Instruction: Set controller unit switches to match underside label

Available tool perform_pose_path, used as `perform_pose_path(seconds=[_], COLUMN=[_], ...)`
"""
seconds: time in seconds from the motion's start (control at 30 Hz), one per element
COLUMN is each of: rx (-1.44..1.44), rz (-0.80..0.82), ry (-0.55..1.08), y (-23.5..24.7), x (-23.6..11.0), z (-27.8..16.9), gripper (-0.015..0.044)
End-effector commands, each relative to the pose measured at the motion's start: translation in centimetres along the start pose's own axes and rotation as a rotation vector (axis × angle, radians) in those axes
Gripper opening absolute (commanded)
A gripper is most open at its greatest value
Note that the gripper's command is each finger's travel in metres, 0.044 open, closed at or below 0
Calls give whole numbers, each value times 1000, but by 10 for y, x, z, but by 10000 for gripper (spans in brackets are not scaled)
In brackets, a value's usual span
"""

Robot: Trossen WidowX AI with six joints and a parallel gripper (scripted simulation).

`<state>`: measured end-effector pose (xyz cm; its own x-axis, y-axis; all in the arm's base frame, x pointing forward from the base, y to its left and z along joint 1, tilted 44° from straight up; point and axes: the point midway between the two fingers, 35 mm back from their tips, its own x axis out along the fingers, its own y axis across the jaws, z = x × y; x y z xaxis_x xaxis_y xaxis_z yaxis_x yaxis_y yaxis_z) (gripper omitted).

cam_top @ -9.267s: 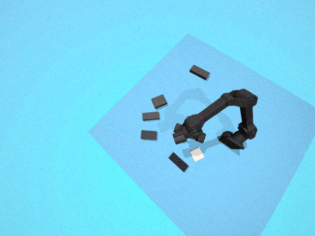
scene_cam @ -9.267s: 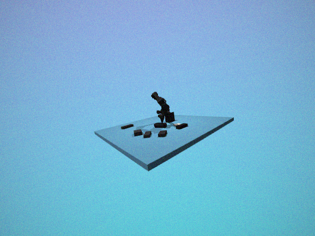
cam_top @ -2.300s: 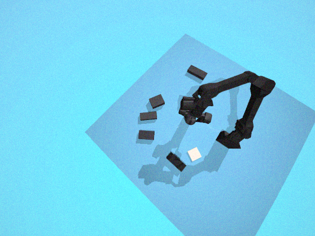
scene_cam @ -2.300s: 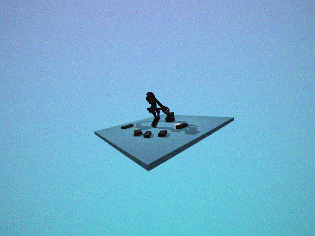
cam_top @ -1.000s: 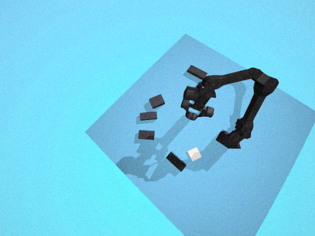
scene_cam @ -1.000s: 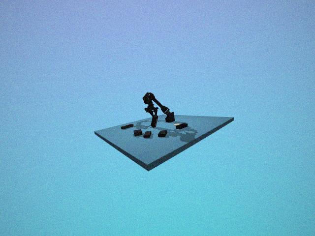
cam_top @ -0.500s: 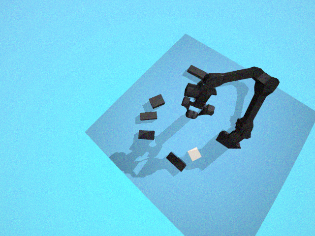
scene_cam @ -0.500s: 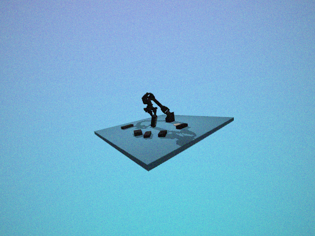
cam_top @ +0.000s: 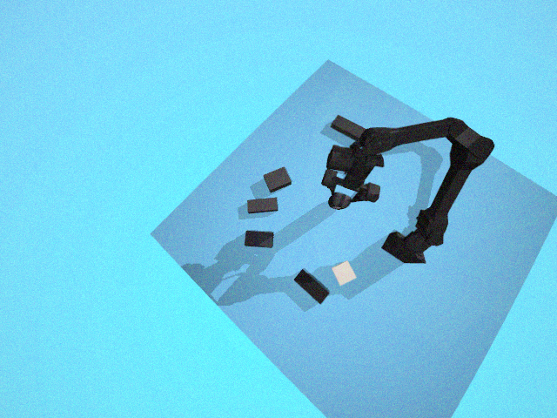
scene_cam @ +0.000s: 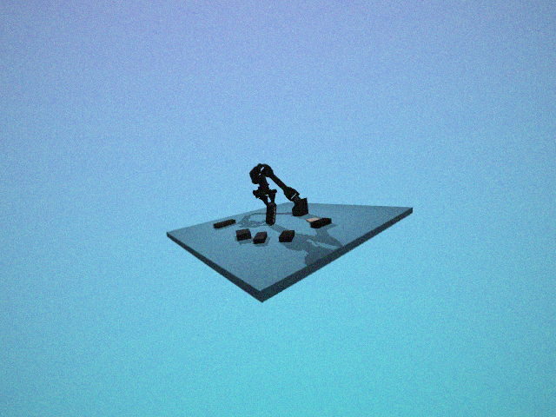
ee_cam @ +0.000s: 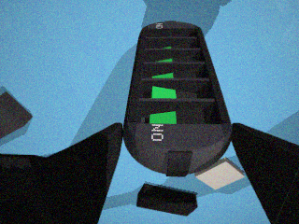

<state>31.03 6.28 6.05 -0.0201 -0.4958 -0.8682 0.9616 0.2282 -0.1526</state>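
Observation:
The dark grey controller unit [ee_cam: 187, 140] [cam_top: 338, 200] [scene_cam: 270, 216] stands on end on the bench, its switch face turned toward the wrist camera. Several rocker switches [ee_cam: 163, 92] show green ends in a row, with "ON" printed at the near end. Its underside label is hidden. My gripper [ee_cam: 176, 129] [cam_top: 350, 185] [scene_cam: 269, 202] reaches down over the unit's upper end, one finger against each long side, and holds it upright.
Dark blocks lie on the bench: three at the left [cam_top: 277, 178] [cam_top: 262, 205] [cam_top: 258, 239], one at the front [cam_top: 311, 286] [ee_cam: 166, 199], one at the back [cam_top: 348, 127]. A white tile [cam_top: 344, 273] [ee_cam: 220, 174] lies near the arm's base [cam_top: 405, 247].

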Motion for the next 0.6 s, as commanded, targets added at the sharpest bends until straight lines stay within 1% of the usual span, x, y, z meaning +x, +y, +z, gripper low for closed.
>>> perform_pose_path(seconds=[0.0, 0.57], rx=[7, 7], rz=[-7, -7], ry=[-26, -59], y=[0, 0], x=[2, -5], z=[10, 18], gripper=[338, 338])
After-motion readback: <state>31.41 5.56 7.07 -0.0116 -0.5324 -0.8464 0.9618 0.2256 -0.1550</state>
